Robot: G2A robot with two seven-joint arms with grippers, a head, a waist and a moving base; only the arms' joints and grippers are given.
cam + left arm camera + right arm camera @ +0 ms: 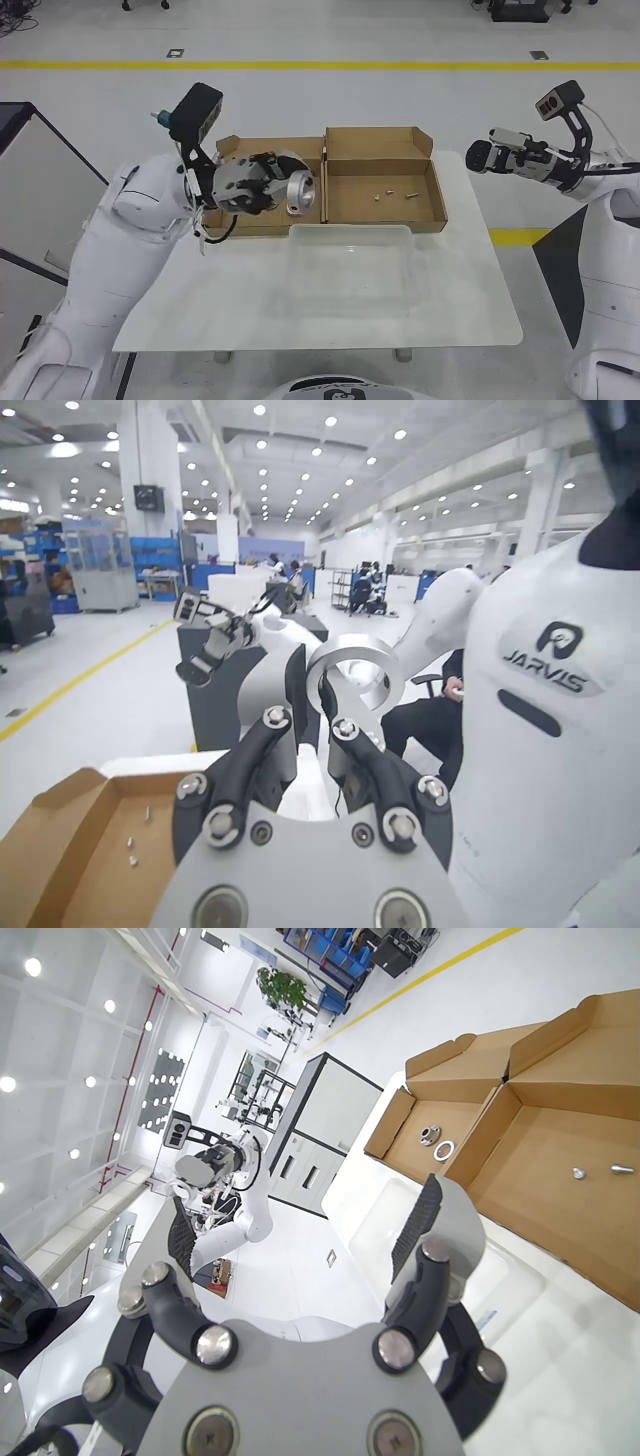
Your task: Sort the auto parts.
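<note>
My left gripper (286,189) hangs above the left cardboard box (232,145), shut on the wall of a thick silver metal ring (302,190). In the left wrist view the ring (356,670) sits pinched between the fingers (296,680), held up in the air. In that box lie a flanged metal part (429,1134) and a flat washer (444,1149). The right cardboard box (436,192) holds small bolts (410,193), and a bolt (619,1168) lies beside a small round piece (579,1173). My right gripper (300,1228) is open and empty, off the table's right edge (478,157).
A clear plastic tray (300,262) sits on the white table (460,300) in front of the two boxes. A light grey cabinet (20,180) stands left of the table. The floor beyond has a yellow line (400,65).
</note>
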